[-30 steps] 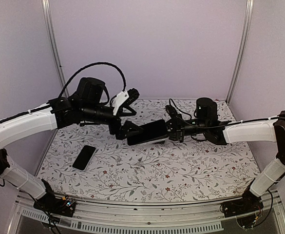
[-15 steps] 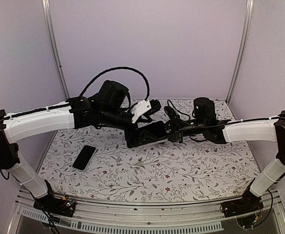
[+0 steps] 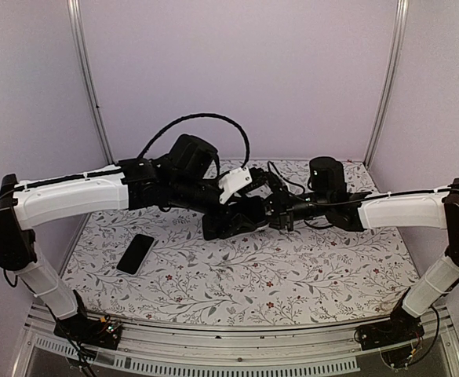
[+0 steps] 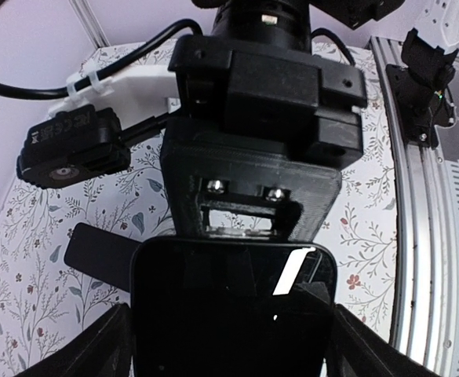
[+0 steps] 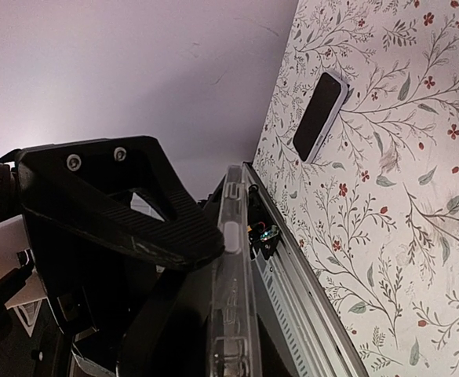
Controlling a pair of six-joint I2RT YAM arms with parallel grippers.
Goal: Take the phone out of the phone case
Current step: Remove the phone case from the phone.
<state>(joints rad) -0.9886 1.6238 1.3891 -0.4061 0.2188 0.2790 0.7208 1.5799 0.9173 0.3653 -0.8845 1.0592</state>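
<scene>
Clear phone case (image 5: 231, 267): held up in the air above the counter (image 3: 307, 275), well off its surface. From the right wrist it is seen edge-on, a thin see-through rim with moulded buttons.
Phone (image 4: 233, 302): black and glossy, sitting inside the case. Its face is turned to the left wrist camera and catches a bright streak of light.
Right gripper (image 3: 275, 212): closed on the cased phone at one short end, with a ribbed black finger (image 5: 127, 208) lying against one face.
Left gripper (image 4: 231, 349): jaws spread wide, one finger (image 4: 88, 349) at each long edge of the phone and right up against it. Whether they press on it cannot be told.
Arms: both reach inward from opposite sides and meet nose to nose above the counter.
Second phone (image 3: 135, 254): dark, lying flat on the counter toward the left, well apart from both grippers.
Counter: pale covering printed with grey leaves and small red flowers.
Cable (image 3: 205, 122): a black loop arching over the left arm's wrist.
</scene>
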